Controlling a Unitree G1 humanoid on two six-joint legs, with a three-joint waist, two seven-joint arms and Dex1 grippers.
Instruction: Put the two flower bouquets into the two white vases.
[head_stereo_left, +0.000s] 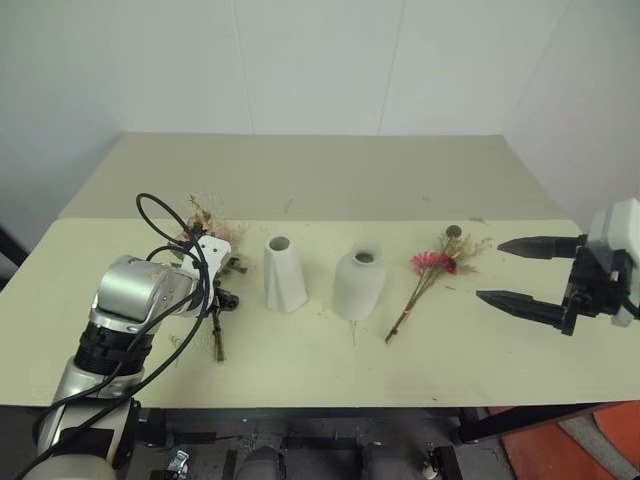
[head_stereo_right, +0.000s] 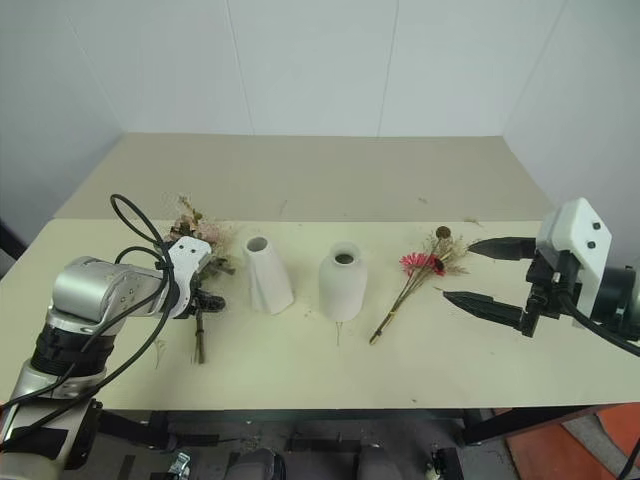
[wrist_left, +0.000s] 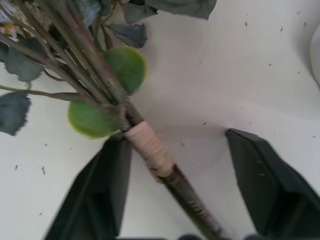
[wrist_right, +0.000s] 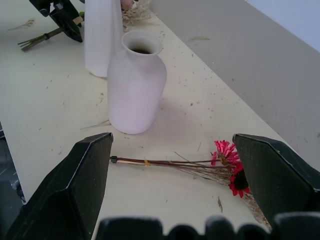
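Matte white ceramic sits dead centre on the pale cream table (head_stereo_left: 520, 370): the narrow tapered white vase (head_stereo_left: 283, 272) stands upright, and just to its right the wider rounded white vase (head_stereo_left: 358, 283) stands upright too, the pair close together but apart. Both mouths are empty.

Over on the left, the left gripper (wrist_left: 172, 180) is down at the table over the bushy bouquet of pink roses, green round leaves and beige plumes (head_stereo_left: 207, 240), which lies flat left of the narrow vase. Its two black fingers (wrist_left: 100, 192) straddle the tape-wrapped stem (wrist_left: 150, 150); one finger is right against the binding, the other stands off with bare table between, so the jaws are partly open and not clamped.

On the right, the thin bouquet with a red-pink gerbera and brown seed head (head_stereo_left: 432, 267) lies on the table, stems pointing toward the near edge, just right of the rounded vase. The right gripper (head_stereo_left: 530, 273) hovers above the table beside it, fingers spread wide, holding nothing.
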